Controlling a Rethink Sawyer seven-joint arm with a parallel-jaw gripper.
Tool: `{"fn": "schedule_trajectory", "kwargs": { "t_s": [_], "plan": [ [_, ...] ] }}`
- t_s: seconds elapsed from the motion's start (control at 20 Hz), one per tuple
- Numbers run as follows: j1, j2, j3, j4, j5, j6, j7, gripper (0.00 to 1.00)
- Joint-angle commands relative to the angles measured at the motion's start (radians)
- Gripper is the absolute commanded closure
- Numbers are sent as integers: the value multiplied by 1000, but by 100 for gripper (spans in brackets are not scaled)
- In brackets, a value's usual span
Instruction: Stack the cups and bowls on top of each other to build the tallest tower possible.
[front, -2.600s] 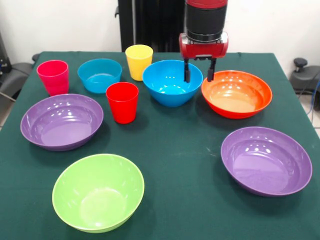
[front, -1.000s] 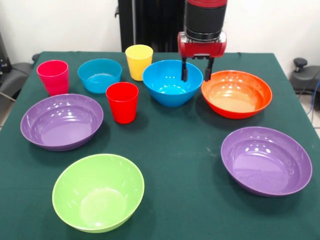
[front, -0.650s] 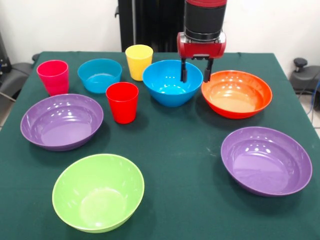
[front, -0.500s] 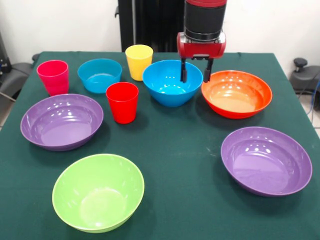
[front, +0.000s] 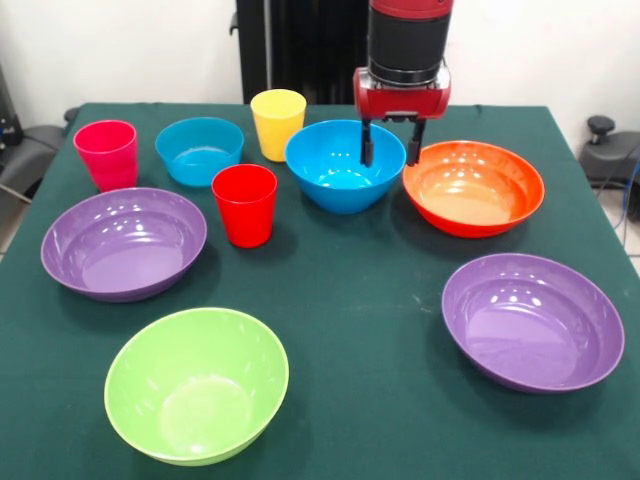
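Note:
My gripper (front: 390, 142) hangs open over the right rim of the deep blue bowl (front: 340, 170), one finger inside it and the other outside, toward the orange bowl (front: 474, 188). Nothing is held. The yellow cup (front: 278, 123) stands behind the blue bowl, the red cup (front: 244, 204) in front of it to the left, the pink cup (front: 106, 153) at far left. A smaller blue bowl (front: 199, 151) sits between pink and yellow cups. Two purple bowls (front: 123, 243) (front: 533, 321) and a lime green bowl (front: 197, 384) lie nearer the camera. No tower stands; every piece sits apart.
The green cloth table (front: 360, 300) carries all the pieces. A black office chair part (front: 605, 140) shows past the right edge, and a dark pillar stands behind the table.
The gripper has barely moved, still straddling the blue bowl's right rim. The cups and bowls have not moved.

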Motion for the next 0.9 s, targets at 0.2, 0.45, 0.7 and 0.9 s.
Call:
{"fn": "schedule_trajectory", "kwargs": {
  "t_s": [0.2, 0.45, 0.7, 0.9],
  "plan": [
    [-70, 66, 103, 5, -53, -73, 90, 0],
    [-140, 51, 130, 18, -80, -57, 51, 0],
    [-171, 59, 143, 25, -103, -88, 69, 0],
    [-180, 62, 151, 34, -114, -104, 81, 0]
  ]
}}
